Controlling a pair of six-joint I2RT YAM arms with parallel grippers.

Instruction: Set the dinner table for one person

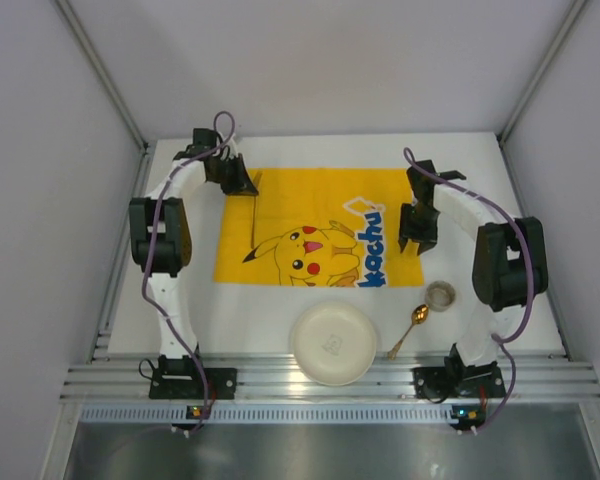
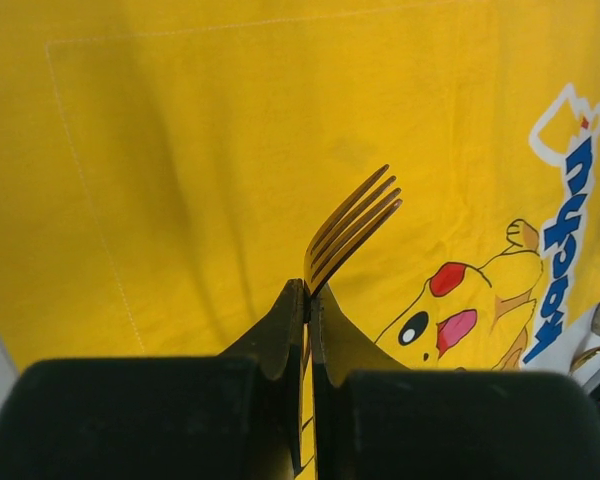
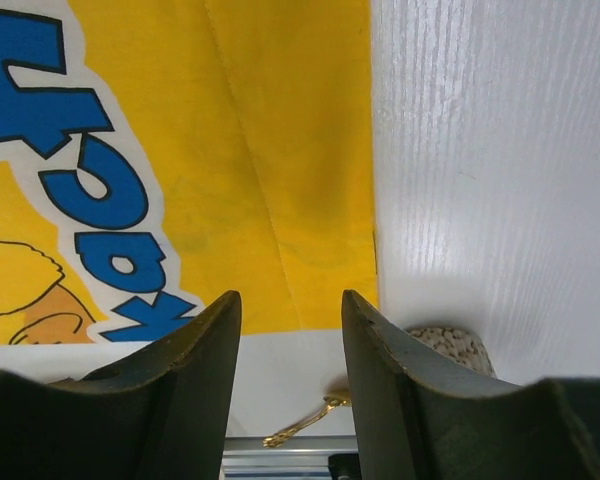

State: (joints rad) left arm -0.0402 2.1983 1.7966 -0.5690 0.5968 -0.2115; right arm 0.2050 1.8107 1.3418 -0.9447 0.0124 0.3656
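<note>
The white dinner table (image 1: 180,300) carries a yellow Pikachu-print cloth (image 1: 320,215) at its middle. My left gripper (image 1: 244,182) is at the cloth's far left corner, shut on the handle of a gold fork (image 1: 251,230). In the left wrist view the gripper (image 2: 308,292) pinches the fork (image 2: 355,225), whose tines point out over the cloth (image 2: 180,180). My right gripper (image 1: 417,235) is open and empty over the cloth's right edge. In the right wrist view the gripper (image 3: 291,300) has its jaws wide apart above the cloth (image 3: 280,150) and the table (image 3: 480,150).
A white plate (image 1: 333,343) sits at the near edge, in front of the cloth. A gold spoon (image 1: 408,330) lies to its right, and a small speckled cup (image 1: 441,295) stands beyond it. Cup (image 3: 450,345) and spoon (image 3: 305,428) show in the right wrist view. Grey walls enclose the table.
</note>
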